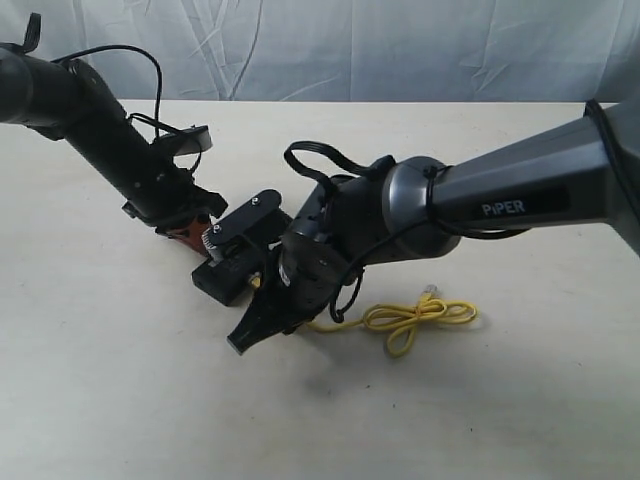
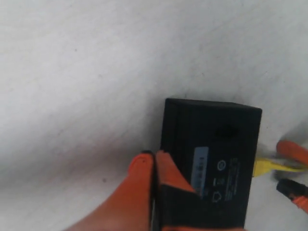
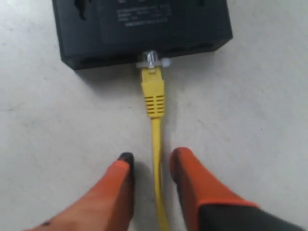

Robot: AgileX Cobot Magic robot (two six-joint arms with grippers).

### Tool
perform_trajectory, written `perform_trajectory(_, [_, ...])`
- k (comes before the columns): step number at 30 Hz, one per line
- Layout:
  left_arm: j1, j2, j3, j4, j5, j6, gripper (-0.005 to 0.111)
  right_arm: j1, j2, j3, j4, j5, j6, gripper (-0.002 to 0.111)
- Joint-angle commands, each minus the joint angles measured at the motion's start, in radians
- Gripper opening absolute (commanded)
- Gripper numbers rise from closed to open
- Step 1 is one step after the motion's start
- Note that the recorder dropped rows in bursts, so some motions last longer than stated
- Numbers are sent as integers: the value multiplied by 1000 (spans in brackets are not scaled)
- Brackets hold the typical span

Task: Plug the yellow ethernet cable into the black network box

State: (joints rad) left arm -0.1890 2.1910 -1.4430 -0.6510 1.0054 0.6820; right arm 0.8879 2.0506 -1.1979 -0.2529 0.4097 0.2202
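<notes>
The black network box (image 3: 139, 29) lies flat on the pale table, its label strip (image 2: 199, 166) facing up. One plug (image 3: 151, 60) of the yellow ethernet cable (image 3: 153, 98) sits in a port on the box's side. From there the cord runs back between the orange fingers (image 3: 192, 183) of my right gripper (image 3: 151, 159), which is open and not touching it. The rest of the cable (image 1: 420, 318) lies in loose loops on the table. My left gripper (image 2: 154, 161) is shut, its fingertips moving close by the box's (image 1: 220, 285) opposite edge.
The right arm (image 1: 520, 195) reaches across the middle from the right edge, and the left arm (image 1: 110, 140) comes in from the upper left. A white cloth backdrop (image 1: 380, 45) hangs behind the table's far edge.
</notes>
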Motion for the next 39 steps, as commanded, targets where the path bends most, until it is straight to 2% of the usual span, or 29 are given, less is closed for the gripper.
perform_trajectory(1, [18, -39, -4, 96, -92, -68, 0, -7, -37, -3, 50, 60, 14, 48])
perform_trajectory(3, [28, -124, -4, 201, -127, -143, 0, -39, -105, -3, 148, 97, 16, 42])
perform_trajectory(4, [41, -208, 5, 282, -141, -195, 0, -82, -171, -1, 213, 143, 16, 29])
perform_trajectory(6, [75, -373, 76, 304, -202, -224, 0, -159, -293, 50, 282, 158, 16, -2])
perform_trajectory(9, [140, -681, 299, 294, -405, -228, 0, -290, -531, 245, 305, 117, 16, 0])
perform_trajectory(12, [150, -1045, 583, 279, -663, -228, 0, -385, -854, 499, 305, -54, 16, 0])
perform_trajectory(17, [150, -1404, 806, 222, -747, -228, 0, -391, -1230, 706, 258, -243, 16, 0])
perform_trajectory(22, [150, -1599, 881, 222, -671, -228, 0, -391, -1478, 735, 258, -171, 16, 0])
perform_trajectory(31, [150, -1692, 881, 222, -667, -228, 0, -393, -1664, 735, 262, -204, 16, 0])
perform_trajectory(34, [150, -1692, 881, 225, -667, -228, 0, -472, -1709, 735, 277, -200, 16, 0])
perform_trajectory(39, [150, -1692, 881, 225, -665, -228, 0, -708, -1777, 735, 283, -200, 16, 0])
